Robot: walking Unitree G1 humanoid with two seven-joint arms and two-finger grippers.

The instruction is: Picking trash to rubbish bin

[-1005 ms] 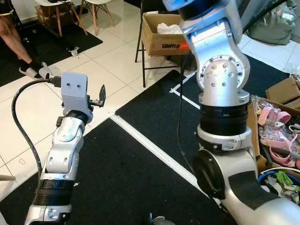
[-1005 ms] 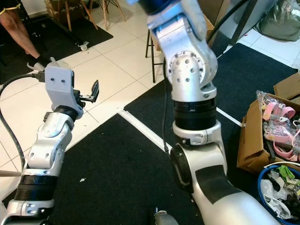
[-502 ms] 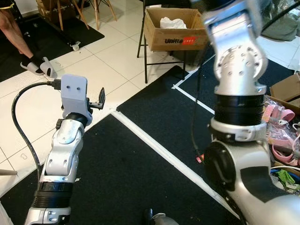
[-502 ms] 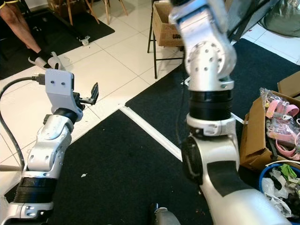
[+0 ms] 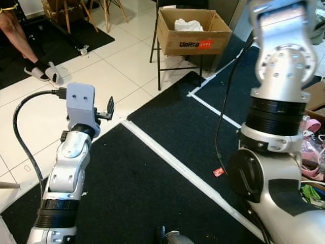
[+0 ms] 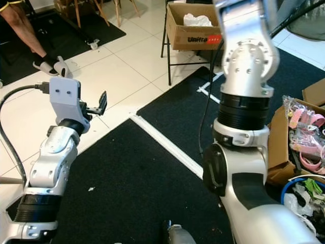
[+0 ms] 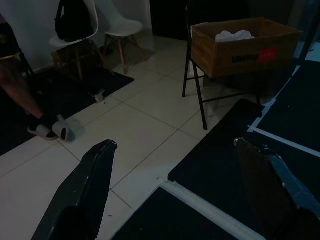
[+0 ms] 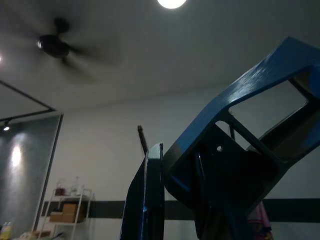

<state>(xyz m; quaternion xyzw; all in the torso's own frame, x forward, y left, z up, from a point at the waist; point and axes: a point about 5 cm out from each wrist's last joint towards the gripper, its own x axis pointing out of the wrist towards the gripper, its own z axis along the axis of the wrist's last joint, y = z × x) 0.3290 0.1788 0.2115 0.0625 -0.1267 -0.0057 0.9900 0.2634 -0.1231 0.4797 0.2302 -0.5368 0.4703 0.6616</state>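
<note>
Head views: a small red scrap of wrapper (image 5: 219,172) is lying on the black mat beside the white tape line; likely light and flimsy, best pinched at an edge.

Left wrist: left gripper (image 7: 175,195) is hanging with jaws apart, empty.

Right wrist: right gripper (image 8: 200,190) is pointing ceilingward, jaws together, empty.

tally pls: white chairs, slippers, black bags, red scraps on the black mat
white chairs: 2
slippers: 2
black bag: 1
red scrap: 1
total: 6
</note>
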